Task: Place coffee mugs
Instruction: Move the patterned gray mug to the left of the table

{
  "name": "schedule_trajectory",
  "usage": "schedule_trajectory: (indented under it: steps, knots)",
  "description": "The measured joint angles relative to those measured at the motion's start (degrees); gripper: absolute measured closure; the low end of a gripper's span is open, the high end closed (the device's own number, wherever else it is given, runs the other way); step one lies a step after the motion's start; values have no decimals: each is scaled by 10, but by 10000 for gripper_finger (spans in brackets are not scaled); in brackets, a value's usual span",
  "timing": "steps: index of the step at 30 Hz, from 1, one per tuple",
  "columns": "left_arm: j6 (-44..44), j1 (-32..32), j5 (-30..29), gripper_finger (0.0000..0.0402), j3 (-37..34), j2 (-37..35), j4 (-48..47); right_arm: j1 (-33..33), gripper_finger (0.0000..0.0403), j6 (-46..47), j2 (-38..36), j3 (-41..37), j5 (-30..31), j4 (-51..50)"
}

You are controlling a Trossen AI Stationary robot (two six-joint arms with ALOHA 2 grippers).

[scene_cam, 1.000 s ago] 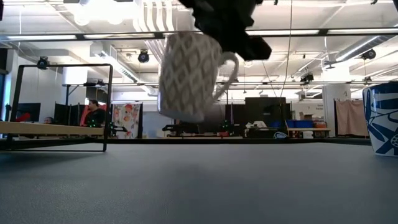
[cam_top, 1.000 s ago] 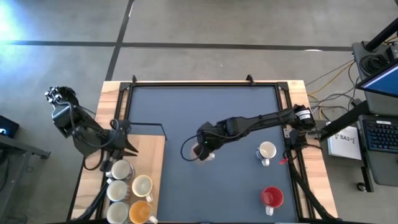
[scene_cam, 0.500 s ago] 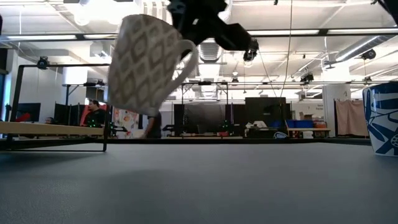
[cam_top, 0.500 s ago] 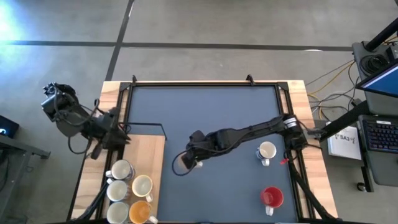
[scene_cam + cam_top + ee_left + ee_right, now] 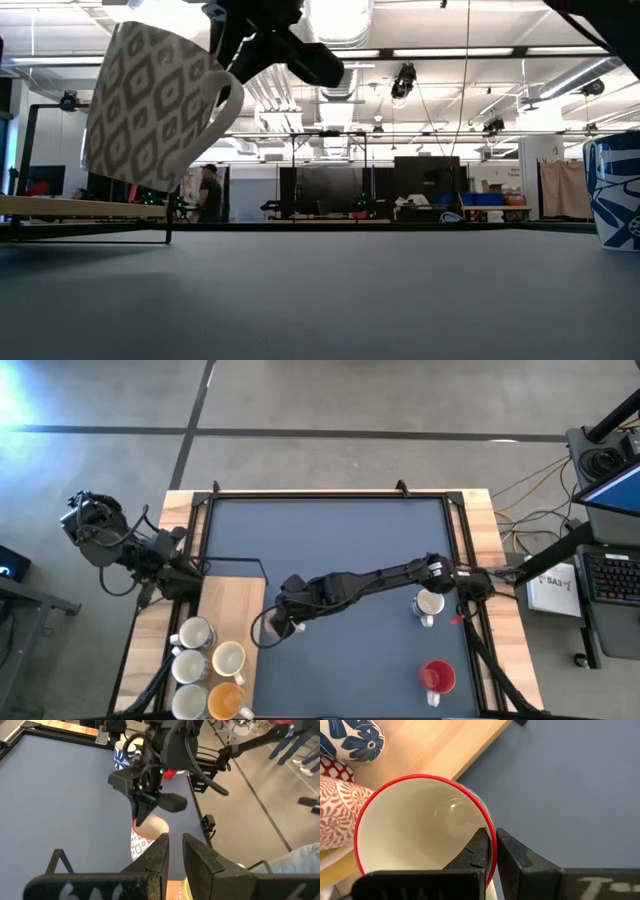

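Observation:
My right gripper (image 5: 288, 610) reaches across the dark mat and is shut on a cream mug with a red rim and a diamond pattern (image 5: 268, 628), carried in the air just off the wooden board's (image 5: 235, 595) right edge. The low view shows this mug (image 5: 155, 105) tilted, well above the mat. Several more mugs (image 5: 195, 632) stand upright on the board's near part. A white-and-blue mug (image 5: 430, 603) and a red mug (image 5: 437, 677) stand on the mat at the right. My left gripper (image 5: 190, 575) waits shut over the board's far left corner. My right gripper (image 5: 491, 847) pinches the mug's wall at the rim (image 5: 488, 822), one finger inside the cup and one outside, close to the handle (image 5: 225, 100). The fingers come down from above, slanting from the table's right. The mug hangs below them, lifted clear and tilted.
A black metal frame (image 5: 325, 495) runs round the mat, with a low rail (image 5: 240, 563) at the board's far edge. Two patterned mugs (image 5: 355, 737) on the board lie close beside the carried one. Bare mat stretches through the middle (image 5: 350, 540). A person (image 5: 208, 190) stands far behind the table.
My right gripper has carried the mug toward the table's left and slightly toward the near edge, from mid-mat to the board's edge, and the mug has tipped further. My left gripper has drawn back from the mugs on the board toward the far left.

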Motion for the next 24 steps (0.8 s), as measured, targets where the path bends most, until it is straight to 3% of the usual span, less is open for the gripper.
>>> schedule_trajectory:
  steps: [24]
  knots:
    - [-28, 0, -24, 365, 0, -35, 0, -7, 390, -9, 29, 13, 0, 26]
